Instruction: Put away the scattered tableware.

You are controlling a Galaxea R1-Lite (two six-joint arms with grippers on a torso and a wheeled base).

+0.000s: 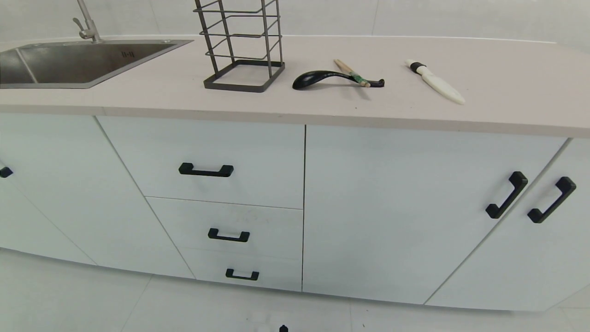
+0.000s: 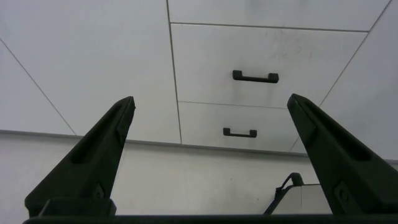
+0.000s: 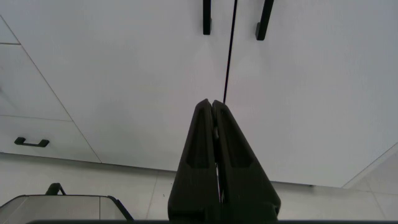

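Note:
On the pale countertop [image 1: 498,106] lie a black ladle [image 1: 322,79], a pair of wooden chopsticks [image 1: 352,73] resting across its handle, and a white knife with a black band [image 1: 435,82] further right. A dark wire rack [image 1: 242,46] stands left of the ladle. My left gripper [image 2: 211,106] is open, low down and facing the lower drawers. My right gripper [image 3: 212,109] is shut with nothing between its fingers, facing the cabinet doors near the floor.
A steel sink [image 1: 78,62] with a faucet [image 1: 87,23] sits at the counter's far left. Below are three drawers with black handles [image 1: 206,170] and cabinet doors with black handles [image 1: 507,194]. White floor tiles lie in front.

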